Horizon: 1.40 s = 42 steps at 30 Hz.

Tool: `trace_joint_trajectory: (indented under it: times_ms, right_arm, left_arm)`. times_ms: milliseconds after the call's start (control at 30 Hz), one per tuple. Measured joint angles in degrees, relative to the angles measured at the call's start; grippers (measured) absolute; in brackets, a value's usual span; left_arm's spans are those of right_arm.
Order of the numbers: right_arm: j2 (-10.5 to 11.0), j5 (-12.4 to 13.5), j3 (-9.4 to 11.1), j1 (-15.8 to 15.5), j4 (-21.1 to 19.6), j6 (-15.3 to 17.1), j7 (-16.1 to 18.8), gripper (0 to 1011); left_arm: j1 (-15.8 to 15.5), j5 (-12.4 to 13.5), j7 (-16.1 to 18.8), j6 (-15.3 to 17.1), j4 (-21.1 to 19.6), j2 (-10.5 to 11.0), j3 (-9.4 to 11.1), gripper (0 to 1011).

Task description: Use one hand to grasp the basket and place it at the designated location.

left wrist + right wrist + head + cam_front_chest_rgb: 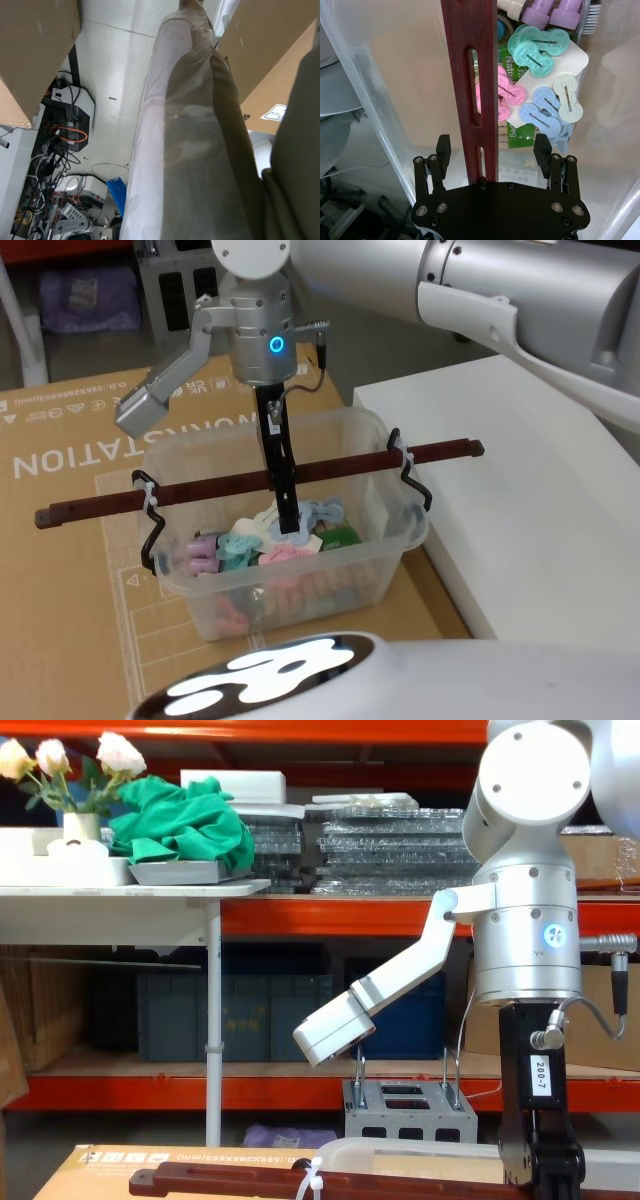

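The right gripper (492,146), spread wide, straddles the basket's (385,555) wooden handle (470,75), seemingly without touching it.

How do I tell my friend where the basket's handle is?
On the brown cardboard beside the white table sits a clear basket. Across its top lies the long handle, straddled by the right gripper. It is dark red wood, unlike the pastel clips inside.

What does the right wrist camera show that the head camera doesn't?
Right wrist view alone: the right tool is open, a finger either side of the handle, whose slots show. Head view alone: the whole basket sitting on cardboard, a white table beside it. Both: tool, handle, pastel clips in the basket.
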Motion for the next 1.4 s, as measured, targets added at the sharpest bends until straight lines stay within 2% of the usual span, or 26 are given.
trace_joint_trajectory:
  times_ms: [433,567,600,667,833,967,1233,1367,1400]
  right_arm:
    - [0.1,-0.3,0.0,0.0,-0.3,0.1,-0.5,1000]
    - [3.6,-3.5,0.2,1.3,-5.0,2.0,-4.9,1001]
    - [3.6,-3.5,0.2,1.3,-5.0,2.0,-4.9,1001]
    - [5.5,-4.4,0.5,2.8,-7.5,3.2,-6.2,1001]
    - [7.2,-5.0,0.4,4.9,-10.4,4.1,-6.4,1000]
    - [8.0,-4.9,-0.1,6.0,-11.8,4.5,-5.6,1001]
    - [8.0,-2.2,-1.1,6.6,-11.8,4.4,-3.9,1001]
    - [9.2,-1.1,-1.1,7.5,-13.6,4.5,-3.8,1000]
    - [10.3,-1.1,-1.1,8.0,-15.3,4.9,-4.2,1000]
  left_arm:
    - [0.0,0.0,0.0,0.0,0.0,0.0,0.0,0]
    - [0.0,0.0,0.0,0.0,0.0,0.0,0.0,0]
    - [0.0,0.0,0.0,0.0,0.0,0.0,0.0,0]
    - [0.0,0.0,0.0,0.0,0.0,0.0,0.0,0]
    - [0.0,0.0,0.0,0.0,0.0,0.0,0.0,0]
    - [0.0,0.0,0.0,0.0,0.0,0.0,0.0,0]
    - [0.0,0.0,0.0,0.0,0.0,0.0,0.0,0]
    - [0.0,0.0,0.0,0.0,0.0,0.0,0.0,0]
    - [0.0,0.0,0.0,0.0,0.0,0.0,0.0,0]
